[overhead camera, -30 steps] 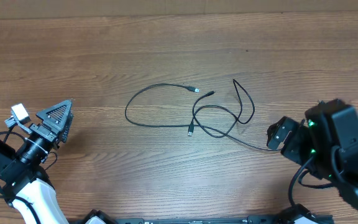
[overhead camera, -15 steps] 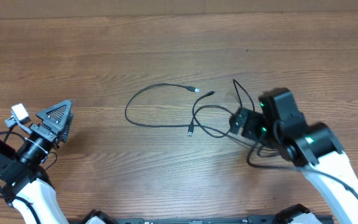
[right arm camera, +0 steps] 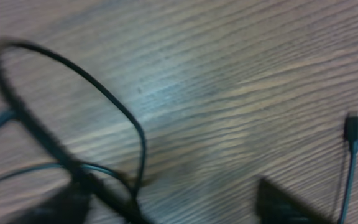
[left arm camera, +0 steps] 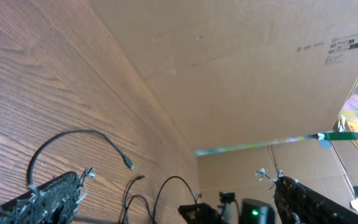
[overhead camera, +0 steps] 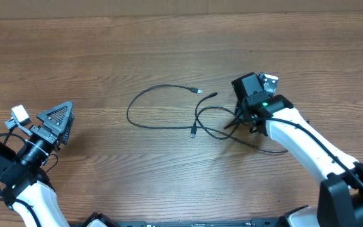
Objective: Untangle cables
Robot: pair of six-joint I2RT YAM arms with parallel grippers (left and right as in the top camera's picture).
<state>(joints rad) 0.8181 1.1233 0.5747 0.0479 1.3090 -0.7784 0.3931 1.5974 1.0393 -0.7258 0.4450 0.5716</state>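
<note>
Tangled cables [overhead camera: 169, 86] lie on the table [overhead camera: 74, 50], right pincer [overhead camera: 241, 121] over them

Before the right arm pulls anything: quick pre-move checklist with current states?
1. Right gripper over the cables: ok, above the crossings at the tangle's right side.
2. Strand between its fingers: ok, though the wrist view is blurred.
3. Strand clamped: not ok, fingers stand apart.
4. Left gripper out of the way: ok, open, far left of the cables.
5. All plugs located: cannot tell; three show, the arm may hide others.
</note>
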